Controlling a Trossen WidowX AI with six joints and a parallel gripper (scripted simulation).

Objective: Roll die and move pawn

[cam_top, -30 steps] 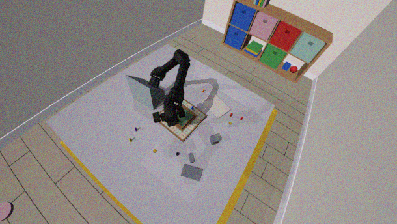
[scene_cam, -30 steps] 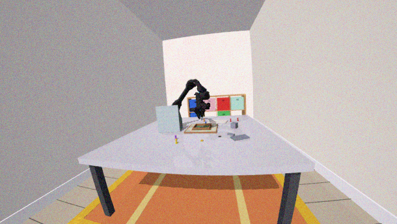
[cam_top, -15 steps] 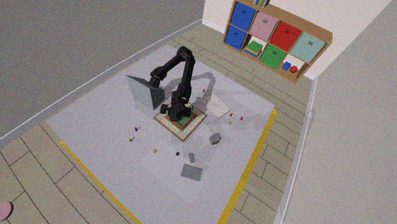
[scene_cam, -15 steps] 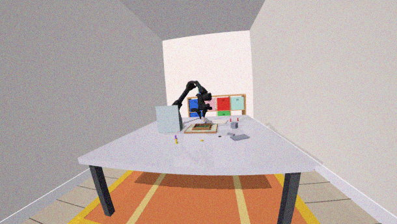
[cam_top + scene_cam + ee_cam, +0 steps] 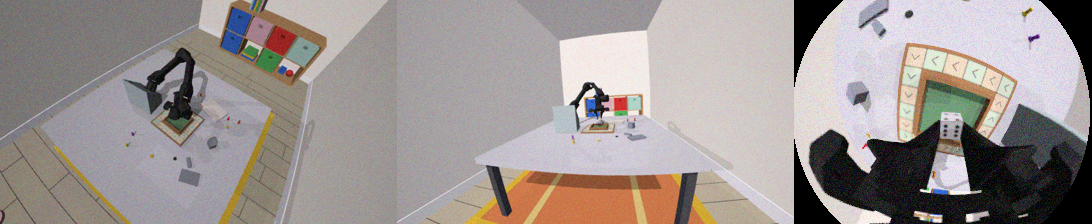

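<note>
Wrist view: fingers clamped on the white die [image 5: 951,125], held up off the board [image 5: 956,66], w/ the die sitting over the near edge of the green dice tray [image 5: 952,104]. Pips on the die face toward the camera: six. Board's ring of pale green + cream squares w/ arrow marks wraps the tray on all sides visible; near side hidden by the black gripper body. Top view: arm [image 5: 182,81] bent over the board [image 5: 177,127], wrist straight above the tray [image 5: 177,124], covering most of it. Pawn: cannot tell which piece it is or where on the ring; nothing clear on the squares that show. Rel. to the board on the worktop [image 5: 136,182]: pale blue-grey upright panel [image 5: 142,96] just beside its far-left side, white sheet [image 5: 215,109] near its right side, small red pieces [image 5: 233,120] beyond that sheet, grey block [image 5: 212,142] near its front-right, flat grey slab [image 5: 189,177] well apart toward the front, purple [image 5: 133,133] and yellow [image 5: 127,144] bits off its left-front. Exterior view: fingers [image 5: 602,121] hang just above the board [image 5: 599,127], not touching it.
</note>
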